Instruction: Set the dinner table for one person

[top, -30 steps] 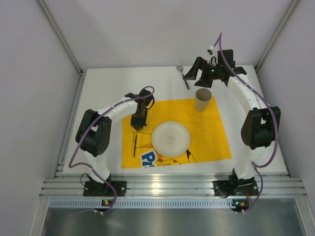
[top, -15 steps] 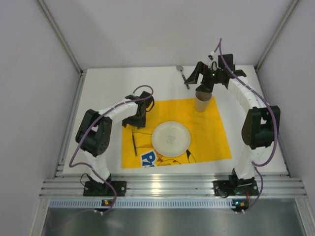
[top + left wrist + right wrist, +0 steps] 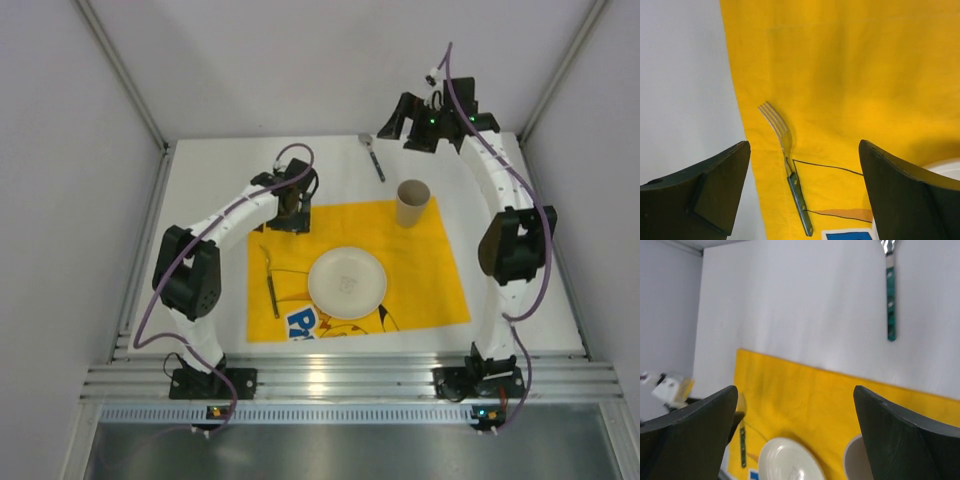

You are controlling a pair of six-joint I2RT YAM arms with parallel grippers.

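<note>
1. You see the dinner table [image 3: 210, 200] under the yellow cloth [image 3: 430, 270]; plate [image 3: 347, 283] mid-cloth, bare white face showing
2. Cup [image 3: 412, 203] upright at far-right corner; tan inner and outer wall visible
3. Left gripper [image 3: 802, 150]: jaws spread above fork [image 3: 799, 202]
4. Right gripper [image 3: 795, 390]: jaws spread, spoon [image 3: 891, 305] beyond on table

The dinner table [image 3: 200, 190] is smooth, matt white, the yellow cloth [image 3: 850, 75] matt and finely woven, the fork [image 3: 790, 175] bright metal with a dark riveted handle, the spoon [image 3: 890, 295] shiny metal with a glossy green handle, and the plate [image 3: 347, 283] and cup [image 3: 411, 203] look like matt paper, perhaps.
</note>
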